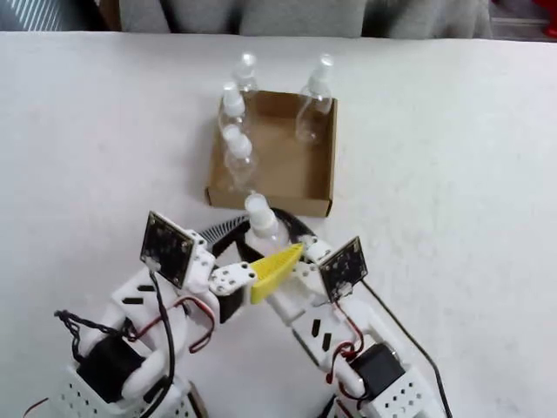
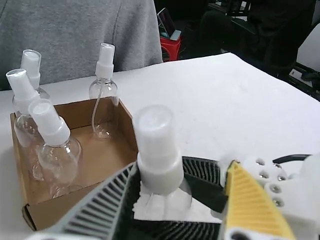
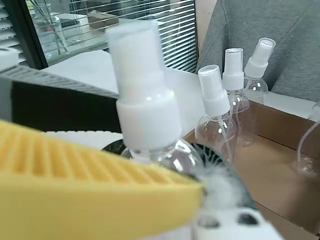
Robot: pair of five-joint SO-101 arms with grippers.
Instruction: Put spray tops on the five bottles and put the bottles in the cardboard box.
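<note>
1. High view: the fifth bottle [image 1: 260, 213], with its spray top on, is upright outside the cardboard box [image 1: 283, 174], just beside the box's near wall. My left end effector [image 1: 259, 233] is open around it. My right end effector [image 1: 294, 249] is close at its right and grips it. Four other bottles [image 1: 237, 152] stand in the box, along the left and far sides.
2. Left wrist view: I hold the bottle [image 2: 157, 155] at the shoulder, under the spray top. The plastic looks smooth and round, so it may slip or tilt when lifted.
3. Right wrist view: the box [image 3: 280, 170] is just behind the bottle [image 3: 145, 115]. If I lift too low, the bottle may hit the wall and push the box. Inside, it may knock over its neighbours.
</note>
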